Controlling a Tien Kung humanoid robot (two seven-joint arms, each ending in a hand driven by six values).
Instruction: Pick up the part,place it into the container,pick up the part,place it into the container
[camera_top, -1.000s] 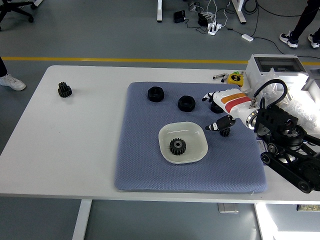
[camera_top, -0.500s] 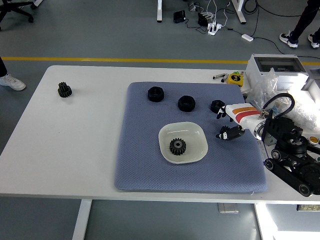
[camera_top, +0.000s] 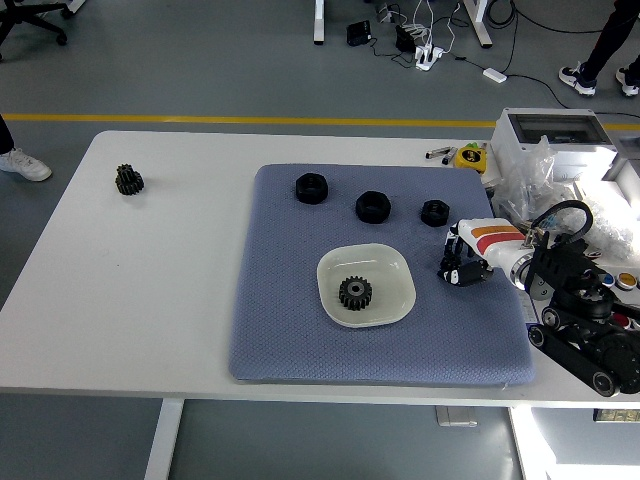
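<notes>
Table (camera_top: 150, 300) first: white, with a blue-grey mat (camera_top: 290, 330) covering its right half. A shallow white dish (camera_top: 395, 275), the container, sits near the mat's middle and already holds one black gear (camera_top: 354, 293). Three black ring-shaped parts lie in a row along the mat's far side: left ring (camera_top: 311, 187), middle ring (camera_top: 372, 206) and right ring (camera_top: 434, 212). Another gear (camera_top: 128, 179) rests well apart on the bare table at far left.

Judging by this layout, one part is delivered and a second pickup is in hand. To do it well, the hand should settle squarely over whichever part it takes, close evenly on its sides, lift clear of the mat, then carry it over the dish rim and release low so it does not bounce onto the gear inside.

Coming in from the right, the right hand (camera_top: 463, 262) hovers low over the mat just right of the dish, near the right ring, palm down, fingers curled downward. I cannot tell whether they hold anything. No left arm shows.
</notes>
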